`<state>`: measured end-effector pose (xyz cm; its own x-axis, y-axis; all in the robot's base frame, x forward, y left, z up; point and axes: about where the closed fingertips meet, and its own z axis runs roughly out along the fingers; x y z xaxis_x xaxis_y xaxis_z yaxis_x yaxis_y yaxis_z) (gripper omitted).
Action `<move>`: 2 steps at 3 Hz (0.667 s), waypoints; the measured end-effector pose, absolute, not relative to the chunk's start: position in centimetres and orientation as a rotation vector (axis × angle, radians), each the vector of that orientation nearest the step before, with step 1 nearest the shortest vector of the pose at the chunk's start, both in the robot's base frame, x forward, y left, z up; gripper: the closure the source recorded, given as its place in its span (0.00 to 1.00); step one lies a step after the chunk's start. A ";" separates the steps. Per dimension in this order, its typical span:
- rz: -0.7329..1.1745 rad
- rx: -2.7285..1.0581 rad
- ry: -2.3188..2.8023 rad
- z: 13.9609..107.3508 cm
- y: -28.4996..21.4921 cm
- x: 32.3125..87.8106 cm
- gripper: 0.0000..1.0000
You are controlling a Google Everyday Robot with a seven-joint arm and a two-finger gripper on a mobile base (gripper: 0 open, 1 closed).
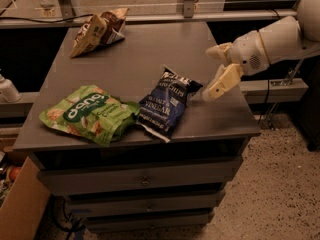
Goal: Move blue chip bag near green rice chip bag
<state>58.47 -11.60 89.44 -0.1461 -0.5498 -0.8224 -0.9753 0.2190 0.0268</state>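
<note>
Nearest the camera, the cabinet's grey drawers [145, 181] stack down to a speckled floor [280, 184], with a brown cardboard box [22, 206] at the lower left.

On the cabinet top [150, 54], close to its front edge, lie the two task bags. The green rice chip bag [90, 115] sits left of centre, flat and bright green. It has a darker green band with white letters and pictures of round tan chips.

Just to its right lies the blue chip bag [167, 104], smaller, crinkled and dark navy. It lies at a slant, its top end pointing back and to the right and its bottom seam reaching the front edge of the cabinet top. White lettering runs across it, "VINEGAR" among the words, above a pale strip near the bottom seam. Its lower left edge meets the right edge of the green bag, though real contact cannot be told.

A little farther back and to the right, the gripper [214, 74] hangs over the right edge of the cabinet top at the end of a white arm [280, 41]. Its two cream fingers [222, 81] are spread wide and hold nothing. The lower one ends just beside the blue bag's upper right corner.

At the far left corner of the cabinet top rests a tan-and-brown snack bag [97, 30], well apart from the others. A metal rail [165, 18] runs behind it.
</note>
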 end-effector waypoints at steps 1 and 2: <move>0.584 -1.339 1.831 89.3 -15.8 62.2 0.00; 0.418 -1.239 1.826 90.7 -20.1 65.5 0.00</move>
